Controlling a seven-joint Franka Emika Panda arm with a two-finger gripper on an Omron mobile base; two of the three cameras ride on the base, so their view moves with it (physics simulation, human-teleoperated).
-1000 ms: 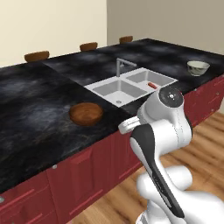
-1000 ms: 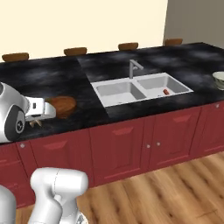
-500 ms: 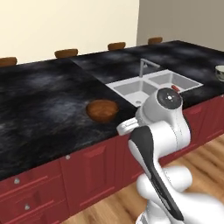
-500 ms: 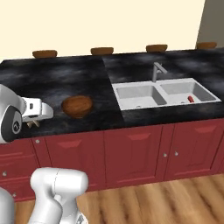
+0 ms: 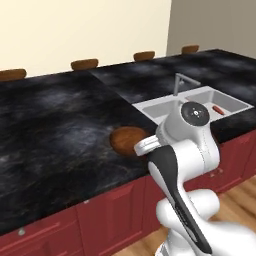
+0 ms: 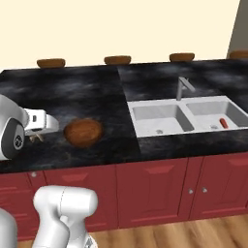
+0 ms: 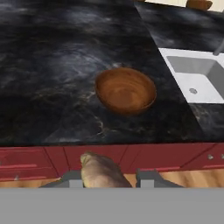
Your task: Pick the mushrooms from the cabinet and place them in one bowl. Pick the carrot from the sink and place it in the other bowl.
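My gripper (image 7: 109, 177) is shut on a tan-brown mushroom (image 7: 100, 170), held low in front of the counter's front edge. The glossy reddish-brown bowl (image 7: 126, 90) stands empty on the black counter just ahead of the gripper, and appears again (image 5: 127, 140) (image 6: 83, 131) in both base views. In the right base view the gripper (image 6: 36, 137) hangs left of the bowl. To the right lies the pale double sink (image 6: 184, 116) (image 5: 200, 100) with the carrot (image 6: 223, 122) (image 5: 218, 109) in its right basin. The wall cabinet and the cream bowl are out of view.
A grey angular faucet (image 6: 183, 87) rises behind the sink. Brown oval seats (image 6: 117, 59) line the counter's far edge. Dark red drawers and doors (image 6: 160, 186) run under the counter (image 5: 55, 125), above a wooden floor.
The whole picture has shifted: the base has turned left and come nearer the counter, so the bowl and sink now sit further right. The cream bowl has left the views. The gripper still holds the mushroom.
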